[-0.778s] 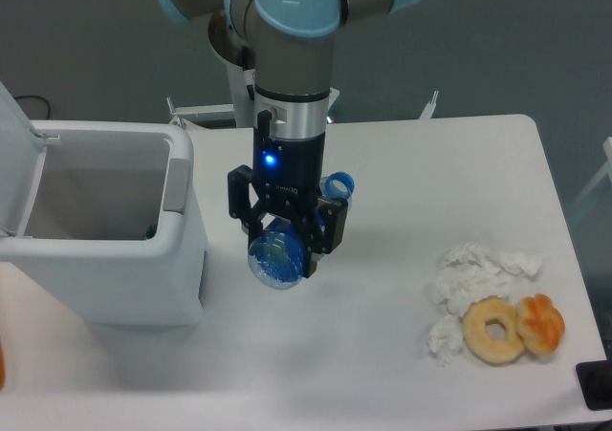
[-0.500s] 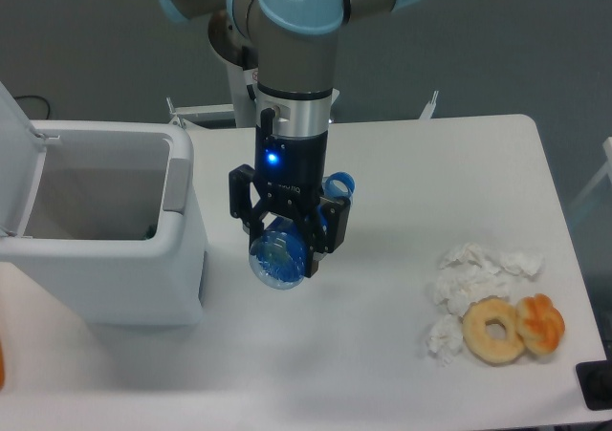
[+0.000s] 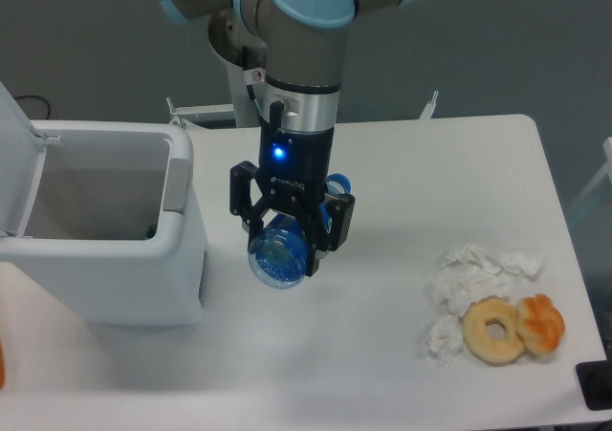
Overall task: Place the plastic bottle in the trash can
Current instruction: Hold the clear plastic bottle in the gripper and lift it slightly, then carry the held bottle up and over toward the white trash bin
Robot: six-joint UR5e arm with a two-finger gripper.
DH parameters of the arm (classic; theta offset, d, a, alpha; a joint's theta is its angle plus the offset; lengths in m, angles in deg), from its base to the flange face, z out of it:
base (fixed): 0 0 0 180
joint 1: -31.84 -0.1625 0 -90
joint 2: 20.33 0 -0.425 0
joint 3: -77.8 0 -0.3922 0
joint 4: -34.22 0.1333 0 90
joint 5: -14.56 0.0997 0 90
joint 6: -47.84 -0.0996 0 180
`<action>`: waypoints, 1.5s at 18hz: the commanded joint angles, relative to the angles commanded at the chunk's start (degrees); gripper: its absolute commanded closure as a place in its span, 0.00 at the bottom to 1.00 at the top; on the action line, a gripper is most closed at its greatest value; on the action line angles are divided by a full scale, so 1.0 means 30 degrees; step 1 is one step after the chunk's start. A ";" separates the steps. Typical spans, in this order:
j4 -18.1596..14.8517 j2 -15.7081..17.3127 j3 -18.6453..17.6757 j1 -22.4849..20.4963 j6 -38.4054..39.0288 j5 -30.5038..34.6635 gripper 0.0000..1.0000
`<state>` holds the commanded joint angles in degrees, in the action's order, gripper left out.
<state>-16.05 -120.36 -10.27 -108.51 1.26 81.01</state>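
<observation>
The gripper (image 3: 284, 247) is shut on the plastic bottle (image 3: 277, 256), a transparent blue-tinted bottle whose round ribbed base faces the camera. The bottle is held off the table, with its blue neck end (image 3: 337, 184) showing behind the black fingers (image 3: 322, 232). The trash can (image 3: 105, 223) is a large white bin at the left with its lid raised and grey inside showing. The gripper and bottle are just to the right of the bin's right wall, apart from it.
Crumpled white tissues (image 3: 473, 276) lie at the right of the white table (image 3: 402, 163), with a doughnut (image 3: 494, 330) and an orange pastry (image 3: 540, 323) beside them. A black object (image 3: 597, 385) is at the bottom right corner.
The arm has risen a little, carrying the bottle; the bottle stays gripped.
</observation>
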 joint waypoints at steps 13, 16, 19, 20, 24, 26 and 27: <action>0.0029 0.0322 0.1202 -0.0381 0.4159 -0.2254 0.23; 0.0088 0.0557 0.1202 -0.0879 0.5827 -0.3398 0.23; 0.0146 0.0586 0.1261 -0.0940 0.6883 -0.4161 0.23; 0.0146 0.0586 0.1290 -0.0940 0.7293 -0.4337 0.23; 0.0146 0.0703 0.1349 -0.0940 0.8436 -0.5039 0.23; 0.0146 0.0732 0.1378 -0.0998 0.8790 -0.5538 0.23; 0.0146 0.0733 0.1378 -0.0998 0.9052 -0.5859 0.23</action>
<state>-15.61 -118.16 -6.14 -111.51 28.41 63.44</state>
